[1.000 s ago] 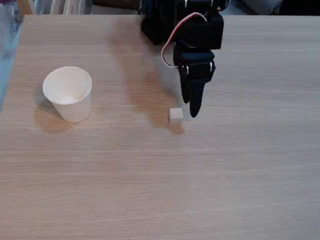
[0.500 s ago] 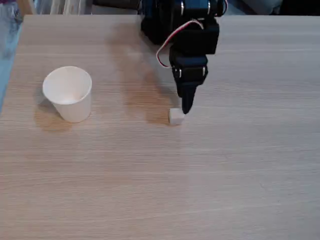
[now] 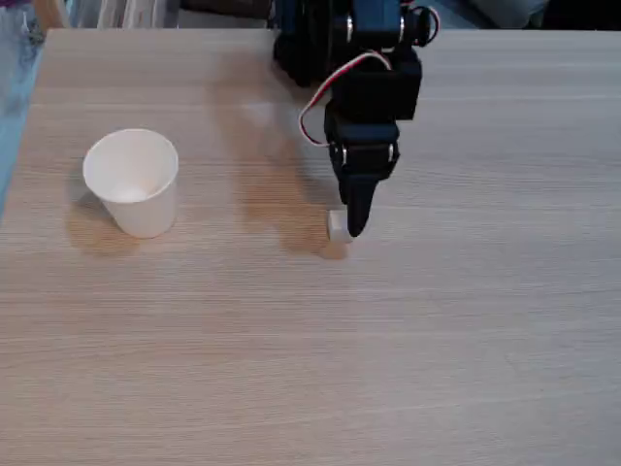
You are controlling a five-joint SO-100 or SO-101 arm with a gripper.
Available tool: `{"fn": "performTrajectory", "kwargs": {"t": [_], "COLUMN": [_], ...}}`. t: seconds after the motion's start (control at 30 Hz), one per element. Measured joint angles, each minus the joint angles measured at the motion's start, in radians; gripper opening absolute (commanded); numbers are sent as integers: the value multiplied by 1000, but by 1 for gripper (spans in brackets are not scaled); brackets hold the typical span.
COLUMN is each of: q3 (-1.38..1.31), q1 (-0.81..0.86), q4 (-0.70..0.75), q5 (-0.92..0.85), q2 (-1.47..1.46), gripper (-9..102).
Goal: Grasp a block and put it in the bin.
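Note:
On the wooden table (image 3: pixel 437 320) near the middle lies the block (image 3: pixel 336 225), a tiny white cube. My black gripper (image 3: pixel 353 225) points straight down from the arm at the top centre. Its tip is right at the cube's right side and covers part of it. The fingers (image 3: pixel 360 199) merge into one narrow dark wedge from this angle, so no gap between them can be made out. The bin (image 3: pixel 133 181), a white paper cup, stands upright at the left, well apart from the cube and the gripper.
The arm's black body (image 3: pixel 374 87) with a red and white cable (image 3: pixel 325 92) rises from the table's far edge. Wide bare wood lies in front and to the right. The table's left edge runs close to the cup.
The gripper has shifted left and lowered, from beside the cube to touching and partly covering it. Cube and cup have stayed in place.

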Motion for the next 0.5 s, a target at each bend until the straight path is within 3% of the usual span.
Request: {"fn": "performTrajectory", "kwargs": {"t": [0.5], "q3": [0], "q1": [15], "q4": [-3], "q5": [0], "q2": [-21], "gripper": [20]}}
